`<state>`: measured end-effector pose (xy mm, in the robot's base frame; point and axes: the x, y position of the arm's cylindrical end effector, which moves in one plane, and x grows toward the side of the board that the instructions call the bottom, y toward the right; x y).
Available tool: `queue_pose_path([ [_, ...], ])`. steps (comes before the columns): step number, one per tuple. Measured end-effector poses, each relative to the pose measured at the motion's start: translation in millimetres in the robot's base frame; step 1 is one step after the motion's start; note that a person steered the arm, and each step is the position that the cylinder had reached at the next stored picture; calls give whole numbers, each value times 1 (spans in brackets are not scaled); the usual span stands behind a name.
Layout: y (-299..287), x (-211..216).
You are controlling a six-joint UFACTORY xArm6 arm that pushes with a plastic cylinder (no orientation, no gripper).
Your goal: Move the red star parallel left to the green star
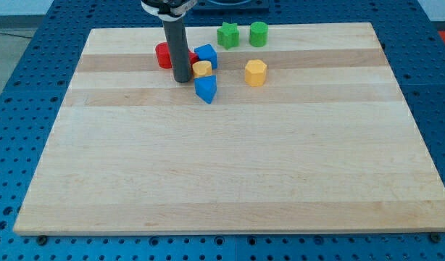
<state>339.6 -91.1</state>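
The green star (227, 34) lies near the view's top edge of the wooden board (230, 174). A green cylinder (259, 33) stands just to its right. My rod comes down from the top, and my tip (183, 78) rests on the board at the upper left of centre. A red block (163, 55) shows to the left of the rod, and a sliver of red (193, 58) shows to its right. The rod hides much of the red, so I cannot tell which is the star. The tip is right next to the small yellow block (201, 69).
A blue block (206, 55) sits just right of the rod, above the small yellow block. Another blue block (205, 89) lies below it. A yellow hexagonal block (256, 72) stands further right. The board rests on a blue perforated table (34, 80).
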Motion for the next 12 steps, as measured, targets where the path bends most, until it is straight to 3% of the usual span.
queue_pose_path([
  [7,-19,-44],
  [12,0,-70],
])
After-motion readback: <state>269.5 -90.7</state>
